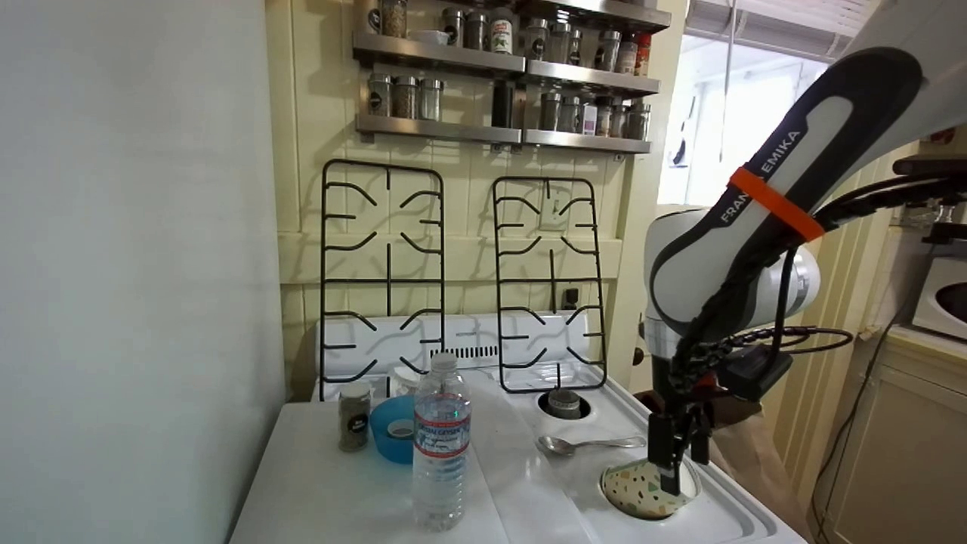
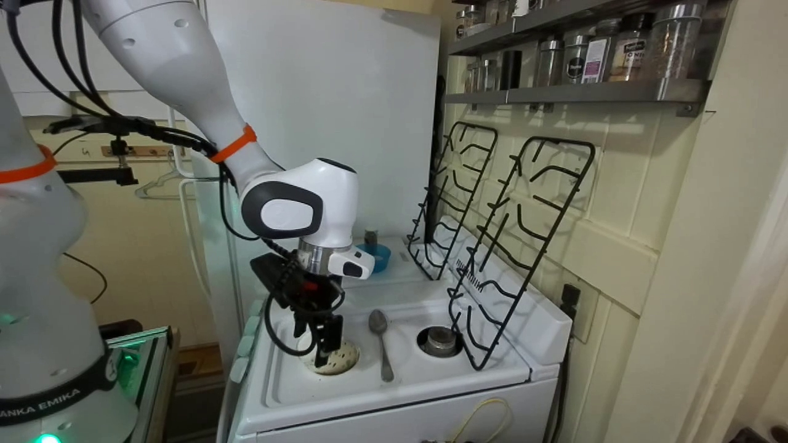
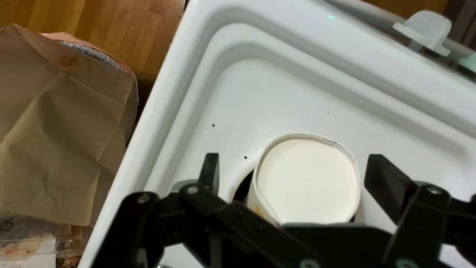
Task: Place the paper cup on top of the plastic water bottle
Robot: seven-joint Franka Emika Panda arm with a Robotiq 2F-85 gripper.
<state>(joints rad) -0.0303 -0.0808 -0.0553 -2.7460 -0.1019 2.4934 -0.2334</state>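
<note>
The tabletop (image 1: 529, 491) carries the grates (image 1: 389, 280), leaning along its back edge, probably to leave the rest flat for work. The bottle (image 1: 441, 449) stands upright, well in from the side edges — sensibly, since it has to bear the load. The gripper (image 3: 295, 173) is parted to either side of the cup (image 3: 306, 182), grasping nothing — likely so it can close around it. The cup sits at a burner opening (image 3: 243, 188) near a front corner, perhaps steadied there; between it and the back edge lies a spoon (image 1: 576, 447), apparently idle.
</note>
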